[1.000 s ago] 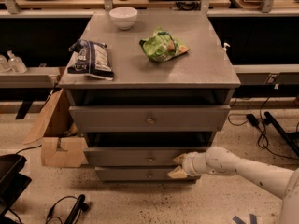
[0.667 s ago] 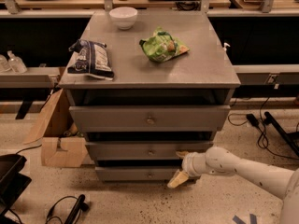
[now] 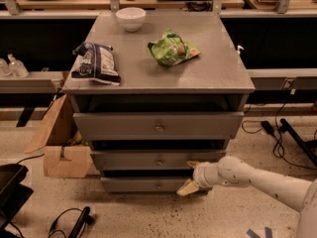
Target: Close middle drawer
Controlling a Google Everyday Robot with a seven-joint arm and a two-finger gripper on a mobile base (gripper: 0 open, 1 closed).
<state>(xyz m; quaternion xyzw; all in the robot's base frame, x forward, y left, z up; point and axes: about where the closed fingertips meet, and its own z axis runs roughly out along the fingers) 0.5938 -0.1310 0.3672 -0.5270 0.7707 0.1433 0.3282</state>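
Observation:
The middle drawer point(image 3: 148, 160) is the grey front with a small brass knob point(image 3: 159, 161), between the taller top drawer front point(image 3: 158, 126) and the short bottom one point(image 3: 148, 184). It stands out only a little from the cabinet, with a dark gap above it. My gripper point(image 3: 189, 176) is at the right end of the middle drawer's front, low down, on the white arm coming in from the right. Its tan fingers are spread: one fingertip point(image 3: 192, 164) touches the drawer's lower edge, and the other point(image 3: 185, 188) is in front of the bottom drawer. It holds nothing.
On the cabinet top point(image 3: 213, 78) lie a white bowl point(image 3: 131, 18), a dark snack bag point(image 3: 96, 62) and a green bag point(image 3: 172, 48). A cardboard box point(image 3: 64, 157) stands on the floor at the left. Cables point(image 3: 277, 133) run at the right, and black gear point(image 3: 10, 192) sits at the lower left.
The middle drawer front has slid back into the cabinet. My gripper stayed in place, and its lower finger now hangs in front of the bottom drawer.

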